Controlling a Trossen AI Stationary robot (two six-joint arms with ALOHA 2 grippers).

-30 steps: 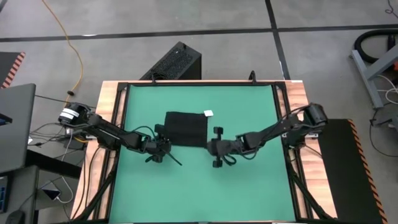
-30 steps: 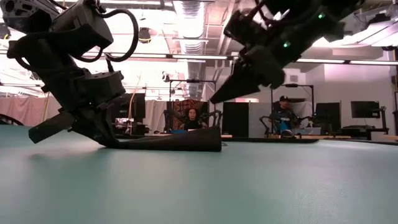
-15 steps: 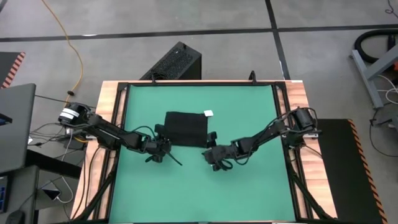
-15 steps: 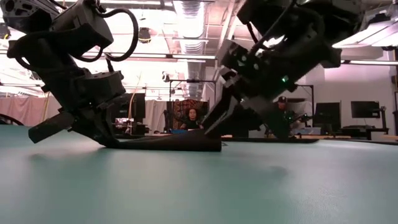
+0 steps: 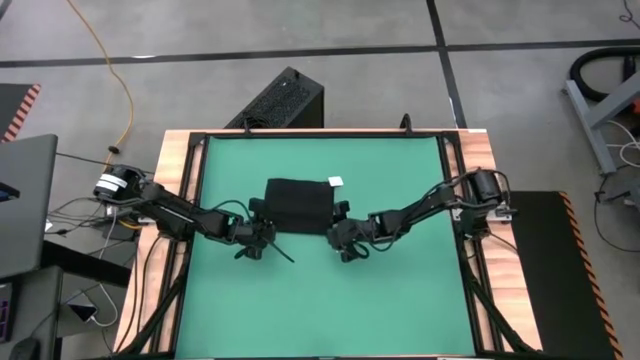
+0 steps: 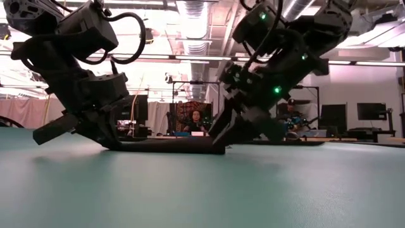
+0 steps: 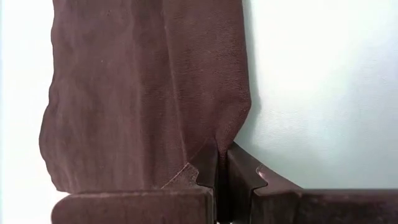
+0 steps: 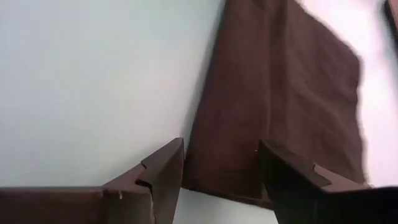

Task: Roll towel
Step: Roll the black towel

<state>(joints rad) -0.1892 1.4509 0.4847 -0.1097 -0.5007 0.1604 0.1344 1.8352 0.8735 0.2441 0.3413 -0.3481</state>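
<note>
The black towel (image 5: 299,206) lies flat in the middle of the green surface (image 5: 400,300). The left gripper (image 7: 221,171) is pinched tight on the towel's near left corner. The right gripper (image 8: 221,171) is down at the near right corner, its fingers spread wide with the towel's edge between them.

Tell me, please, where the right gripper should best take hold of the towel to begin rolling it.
Likely the near right corner of the towel, approached from the table's front edge: it lies flat, and the open right gripper already straddles that edge, mirroring the left gripper.
</note>
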